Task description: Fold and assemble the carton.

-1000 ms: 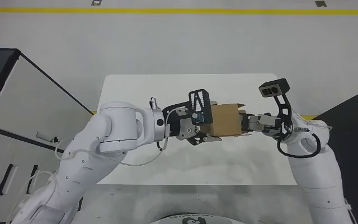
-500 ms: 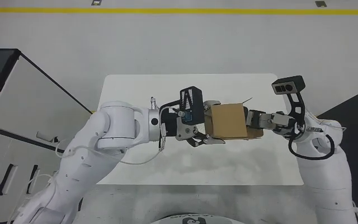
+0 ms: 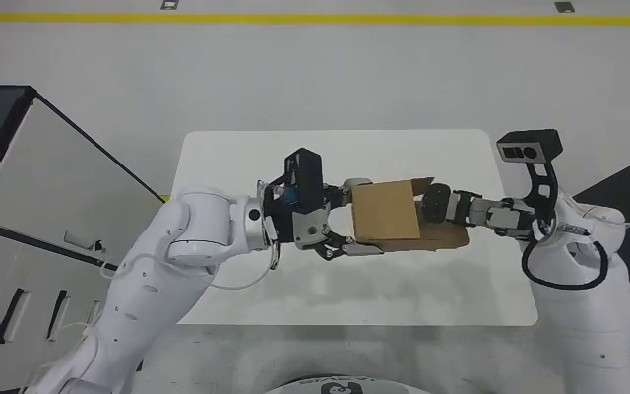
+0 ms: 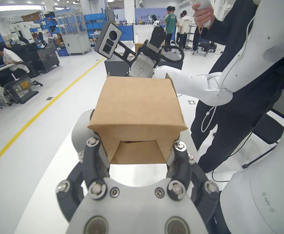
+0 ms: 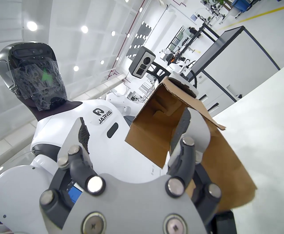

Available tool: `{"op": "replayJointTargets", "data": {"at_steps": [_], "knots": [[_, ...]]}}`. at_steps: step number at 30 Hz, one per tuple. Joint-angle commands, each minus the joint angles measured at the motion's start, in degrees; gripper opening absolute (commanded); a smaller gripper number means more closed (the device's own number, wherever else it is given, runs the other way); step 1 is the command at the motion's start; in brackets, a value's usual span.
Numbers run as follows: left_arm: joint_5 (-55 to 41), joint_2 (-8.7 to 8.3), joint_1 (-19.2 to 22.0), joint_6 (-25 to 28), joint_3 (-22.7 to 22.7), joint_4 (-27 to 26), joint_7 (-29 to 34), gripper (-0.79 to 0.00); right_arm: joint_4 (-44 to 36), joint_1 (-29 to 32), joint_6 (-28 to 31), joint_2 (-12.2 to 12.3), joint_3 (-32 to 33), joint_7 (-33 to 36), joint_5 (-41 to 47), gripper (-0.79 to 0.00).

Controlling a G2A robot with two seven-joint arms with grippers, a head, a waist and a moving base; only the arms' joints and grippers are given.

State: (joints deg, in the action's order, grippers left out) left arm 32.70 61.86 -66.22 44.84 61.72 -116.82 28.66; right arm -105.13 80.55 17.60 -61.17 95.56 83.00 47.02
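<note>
The top view looks down from above the arms onto the table (image 3: 295, 158), from well off, with the carton (image 3: 386, 210) near mid-frame. The left wrist view sits just behind the left gripper (image 4: 137, 145) and looks out along it, roughly level, with one end of the carton very near and the right arm's wrist camera (image 4: 108, 41) farther off. The right wrist view sits just behind the right gripper (image 5: 135, 130), tilted up toward the ceiling (image 5: 66, 17), and looks into the carton's open end, with the left arm's wrist camera (image 5: 142, 62) past it. All three share the carton, and the wrist views face each other.
</note>
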Motion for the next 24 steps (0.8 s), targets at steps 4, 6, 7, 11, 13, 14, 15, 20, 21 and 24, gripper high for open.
{"op": "replayJointTargets", "data": {"at_steps": [4,6,7,11,13,14,15,20,21,24], "knots": [[-1.9,-0.12,-0.9,3.2,0.3,1.6,-2.8,-0.785,-0.1,0.0,0.1,0.0,0.0,0.1,0.0,-0.785],[-2.3,-0.11,-0.8,4.6,0.1,2.2,-3.5,-0.785,-0.1,0.0,0.1,0.0,0.0,0.1,0.0,-0.785],[-2.1,-0.11,-0.7,4.6,0.1,2.3,-3.5,-0.785,-0.1,0.0,0.1,0.0,0.0,0.1,0.0,-0.785],[-2.1,-0.11,-0.7,4.6,0.1,2.3,-3.5,-0.785,-0.8,-0.1,0.3,0.0,0.0,-0.9,-0.8,-0.785],[-2.2,-0.08,-1.1,3.9,0.1,2.3,-4.1,-0.785,-2.1,0.0,1.2,0.0,-0.2,-1.0,-1.4,-0.785],[-1.4,-0.11,-1.3,3.6,0.1,2.7,-3.9,-0.785,-2.3,-0.2,1.6,0.1,-0.1,-0.8,-2.2,-0.785],[-1.0,-0.13,-1.5,3.4,0.1,3.1,-3.9,-0.785,-2.6,-0.2,1.9,0.1,-0.2,-0.6,-2.3,-0.785],[-1.8,-0.1,-2.2,3.8,0.1,4.2,-6.2,-0.785,-3.2,-0.9,2.7,0.3,-0.6,-0.5,-4.1,-0.785],[-2.0,-0.07,-2.2,4.1,0.1,4.2,-6.9,-0.785,-3.3,-1.1,2.9,0.3,-0.7,-0.6,-4.8,-0.785],[-1.9,-0.01,-2.2,4.9,0.2,4.6,-8.2,-0.785,-3.3,-1.3,3.2,0.4,-1.0,-1.3,-5.6,-0.785]]}}
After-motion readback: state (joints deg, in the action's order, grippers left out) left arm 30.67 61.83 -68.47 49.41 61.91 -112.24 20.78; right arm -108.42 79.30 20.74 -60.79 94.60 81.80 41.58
